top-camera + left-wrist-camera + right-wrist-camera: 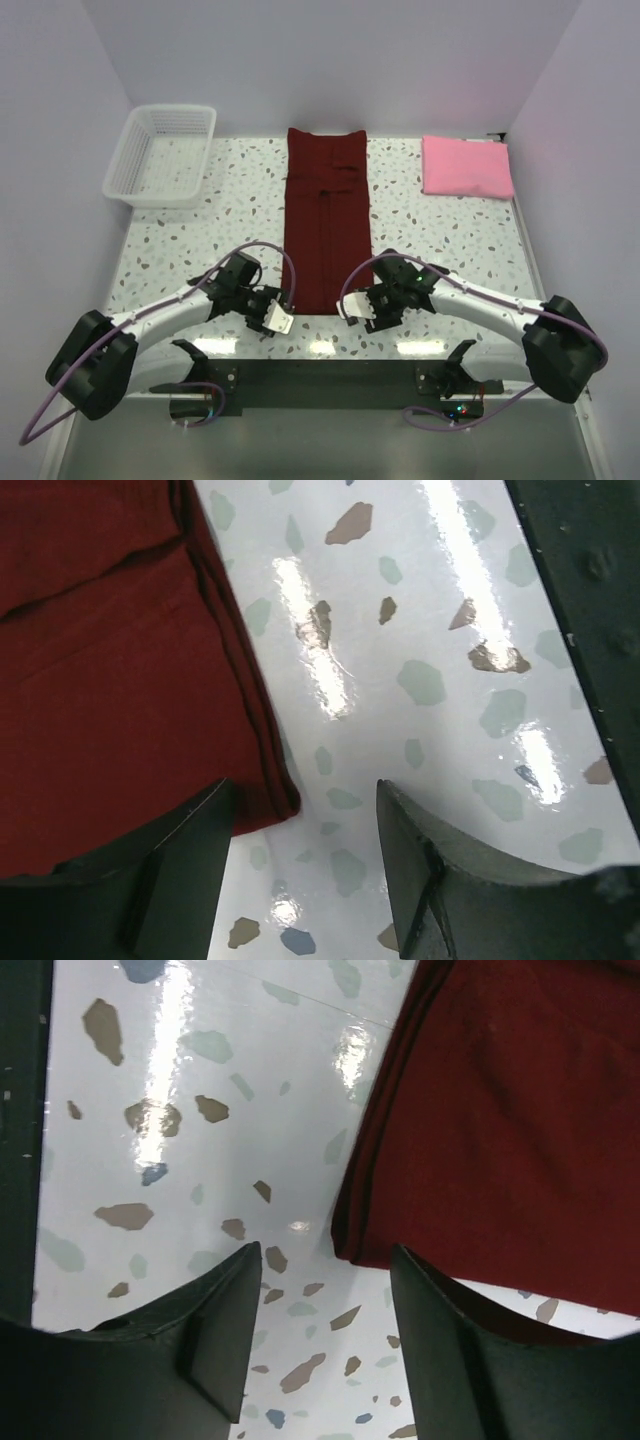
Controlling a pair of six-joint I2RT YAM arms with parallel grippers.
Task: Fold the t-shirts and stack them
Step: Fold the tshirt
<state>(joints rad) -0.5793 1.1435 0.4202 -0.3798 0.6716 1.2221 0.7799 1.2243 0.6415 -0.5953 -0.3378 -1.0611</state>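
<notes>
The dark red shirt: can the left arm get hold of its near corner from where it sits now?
Probably yes. The left gripper hangs right at the near corner of the dark red shirt, jaws apart, the corner lying between its fingers; nothing blocks it.

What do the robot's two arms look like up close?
The left arm and right arm have white tube-like links between chunky black joints. A thin purple cable loops along each. The left end effector and right end effector are black with small white parts, each ending in two dark wedge-shaped fingers.
</notes>
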